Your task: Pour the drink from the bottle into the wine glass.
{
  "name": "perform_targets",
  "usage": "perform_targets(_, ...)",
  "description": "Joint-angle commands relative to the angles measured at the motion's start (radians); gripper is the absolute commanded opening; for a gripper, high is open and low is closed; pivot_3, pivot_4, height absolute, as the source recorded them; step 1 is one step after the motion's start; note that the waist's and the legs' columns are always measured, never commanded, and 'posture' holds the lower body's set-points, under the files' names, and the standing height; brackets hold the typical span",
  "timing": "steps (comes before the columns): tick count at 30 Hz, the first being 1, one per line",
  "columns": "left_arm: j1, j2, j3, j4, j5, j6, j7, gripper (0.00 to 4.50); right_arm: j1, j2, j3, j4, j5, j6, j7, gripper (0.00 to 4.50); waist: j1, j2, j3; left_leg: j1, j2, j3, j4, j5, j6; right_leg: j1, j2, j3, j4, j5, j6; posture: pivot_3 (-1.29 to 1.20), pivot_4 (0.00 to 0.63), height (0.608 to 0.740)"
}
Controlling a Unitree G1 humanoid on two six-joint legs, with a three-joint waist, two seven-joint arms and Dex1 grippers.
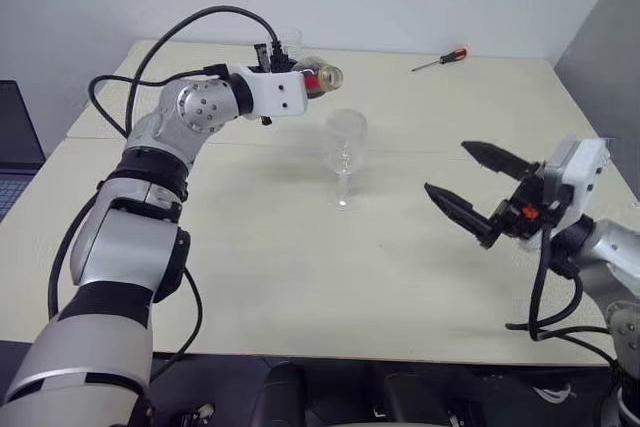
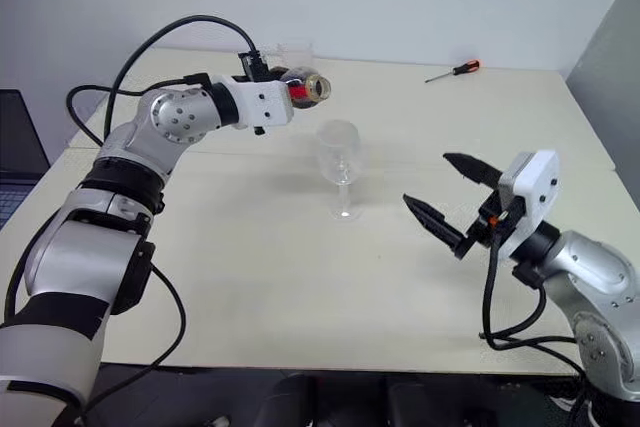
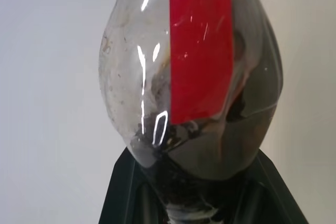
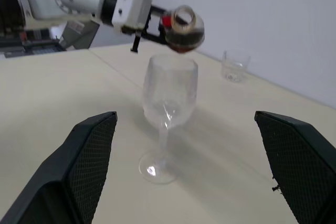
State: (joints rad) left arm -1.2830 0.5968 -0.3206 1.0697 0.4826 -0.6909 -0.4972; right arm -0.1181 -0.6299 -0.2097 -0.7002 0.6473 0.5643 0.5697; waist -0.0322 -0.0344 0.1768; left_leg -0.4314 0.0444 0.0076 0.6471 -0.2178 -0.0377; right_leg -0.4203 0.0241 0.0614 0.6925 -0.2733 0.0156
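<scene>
While my left gripper (image 2: 290, 94) pinches the bottle (image 2: 310, 87) on its side above the table (image 2: 300, 277), dark drink (image 4: 185, 39) pooled low inside, the wine glass (image 2: 340, 162) stands upright just below and beside it. My right gripper (image 2: 445, 195) hangs spread wide, well apart from the glass. A screwdriver (image 2: 453, 71) lies at the far edge.

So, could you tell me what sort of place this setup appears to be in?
Probably a lab or office workspace: a plain pale table against a bare white wall, a screwdriver lying near the far edge, and a laptop at the side.
</scene>
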Motion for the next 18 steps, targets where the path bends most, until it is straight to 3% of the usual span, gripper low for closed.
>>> perform_targets(1,-0.052,0.022,0.0,-0.017,0.019,-0.039,0.05,0.9,-0.009,0.002,0.039,-0.039,-0.045,-0.036,-0.016,4.5,0.001,0.0,0.0,0.0,0.0,0.0,0.0,0.0,0.0,0.0,0.0,0.0,0.001,0.0,0.0,0.0,0.15,0.74)
perform_targets(18,-0.077,0.049,-0.037,-0.001,0.107,-0.086,0.141,0.9,-0.043,0.016,0.059,-0.012,-0.067,-0.042,-0.021,4.5,0.002,0.0,0.0,0.001,0.0,0.0,0.003,0.0,0.0,0.0,0.0,0.0,0.005,-0.001,0.002,0.0,0.15,0.74)
